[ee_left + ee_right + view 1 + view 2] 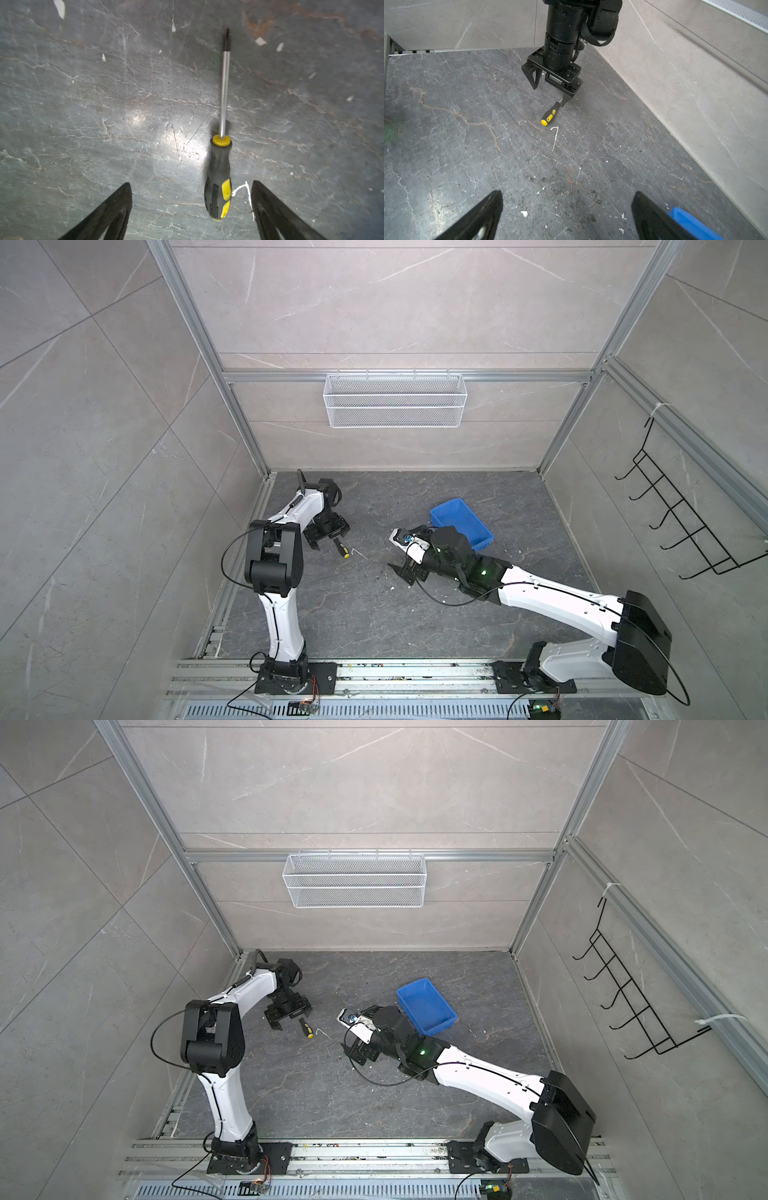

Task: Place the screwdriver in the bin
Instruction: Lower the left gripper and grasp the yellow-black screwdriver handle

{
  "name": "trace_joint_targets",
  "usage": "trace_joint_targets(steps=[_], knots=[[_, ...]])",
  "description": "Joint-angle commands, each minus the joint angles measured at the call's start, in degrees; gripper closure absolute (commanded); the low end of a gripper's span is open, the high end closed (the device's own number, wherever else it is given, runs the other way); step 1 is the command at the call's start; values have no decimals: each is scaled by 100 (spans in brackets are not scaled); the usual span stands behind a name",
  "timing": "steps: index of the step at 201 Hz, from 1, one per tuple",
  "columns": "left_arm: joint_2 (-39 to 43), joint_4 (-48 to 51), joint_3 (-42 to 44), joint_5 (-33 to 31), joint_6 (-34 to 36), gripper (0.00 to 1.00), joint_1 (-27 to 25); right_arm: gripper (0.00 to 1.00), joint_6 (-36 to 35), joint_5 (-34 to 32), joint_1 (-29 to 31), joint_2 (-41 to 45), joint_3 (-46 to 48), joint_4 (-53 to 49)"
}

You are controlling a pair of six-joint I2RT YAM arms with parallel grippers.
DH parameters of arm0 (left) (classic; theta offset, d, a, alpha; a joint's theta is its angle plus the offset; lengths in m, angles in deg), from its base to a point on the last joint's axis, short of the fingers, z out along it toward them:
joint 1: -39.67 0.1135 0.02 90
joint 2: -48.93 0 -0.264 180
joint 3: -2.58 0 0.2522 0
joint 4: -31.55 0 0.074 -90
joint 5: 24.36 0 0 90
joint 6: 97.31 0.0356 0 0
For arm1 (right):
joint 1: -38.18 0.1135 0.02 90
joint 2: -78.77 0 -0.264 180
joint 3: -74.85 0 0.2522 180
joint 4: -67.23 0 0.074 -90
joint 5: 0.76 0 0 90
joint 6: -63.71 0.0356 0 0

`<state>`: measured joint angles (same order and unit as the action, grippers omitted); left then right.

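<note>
Left fingers (116,209) gape open either side of the screwdriver (218,166), which looks light, stiff, apt to roll; pinch its ribbed handle. Right fingers (481,218) open.

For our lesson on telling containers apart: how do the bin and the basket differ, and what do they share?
The bin is solid blue plastic; the basket is white wire mesh. The bin sits on the table, turned askew; the basket hangs square on the back rail. The basket looks longer than the bin. Both are rectangular, open-topped and show nothing inside.
</note>
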<state>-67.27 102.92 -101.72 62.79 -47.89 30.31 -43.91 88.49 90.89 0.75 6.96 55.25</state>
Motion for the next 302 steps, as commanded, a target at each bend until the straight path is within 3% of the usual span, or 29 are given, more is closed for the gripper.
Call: trace_joint_targets(steps=[1, 82, 165, 193, 242, 302], knots=[[-201, 394, -330, -41, -69, 14, -20, 1, 47, -108, 41, 6, -121, 47], [-679, 366, -483, -43, -120, 25, -41, 1, 105, -77, 59, -95, -124, 26], [-930, 203, -232, -171, -326, 46, -41, 1, 119, -94, 60, -104, -121, 16], [-919, 137, -160, -163, -367, 59, -44, 1, 101, -118, 56, -75, -102, -36], [-722, -81, 42, -150, -422, 100, -53, 1, 99, -119, 58, -38, -112, -42], [-579, -252, 195, -144, -518, 100, -67, 1, 41, -128, 56, 24, -80, -108]])
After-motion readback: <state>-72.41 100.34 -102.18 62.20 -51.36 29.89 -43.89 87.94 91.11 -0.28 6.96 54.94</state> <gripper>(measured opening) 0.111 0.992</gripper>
